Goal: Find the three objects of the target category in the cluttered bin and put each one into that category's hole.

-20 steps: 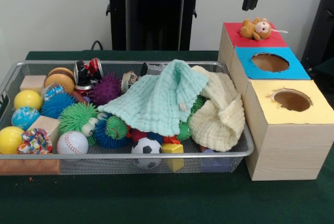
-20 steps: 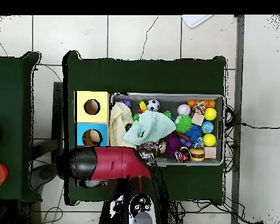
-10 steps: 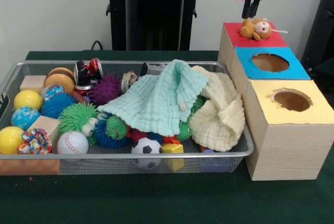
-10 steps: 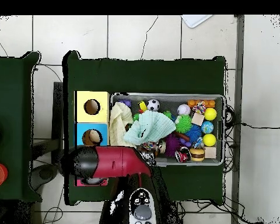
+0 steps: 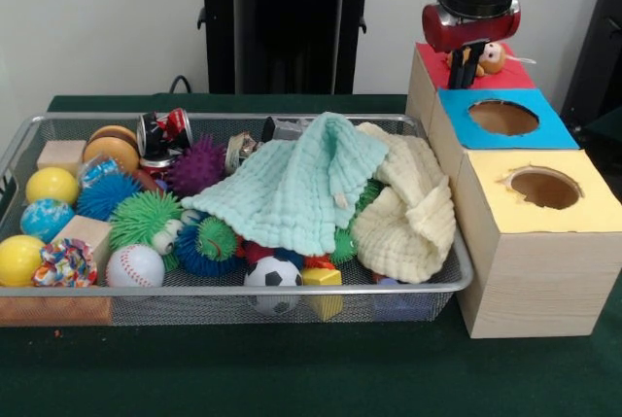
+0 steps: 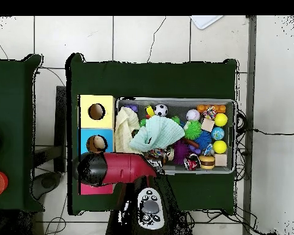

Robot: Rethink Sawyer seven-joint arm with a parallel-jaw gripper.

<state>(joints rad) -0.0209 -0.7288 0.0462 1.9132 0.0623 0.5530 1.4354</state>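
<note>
A small brown stuffed animal [image 5: 495, 55] lies on top of the red box [image 5: 517, 77], over its hole. My gripper [image 5: 465, 73] has come down right beside the toy's left side and hides part of it; whether it touches the toy is not clear. In the overhead view my red arm [image 6: 116, 169] covers the red box [image 6: 94, 189] and hides both toy and gripper. The wire bin [image 5: 233, 291] holds several balls, spiky balls, wooden blocks and cans.
A blue box [image 5: 457, 111] and a yellow box [image 5: 595, 211], each with a round hole, stand in front of the red one. A mint cloth [image 5: 292, 184] and a cream cloth [image 5: 408, 218] drape over the bin's right half.
The arm has moved down, from well above the red box to the toy's level. The toy and the bin's contents stayed put.
</note>
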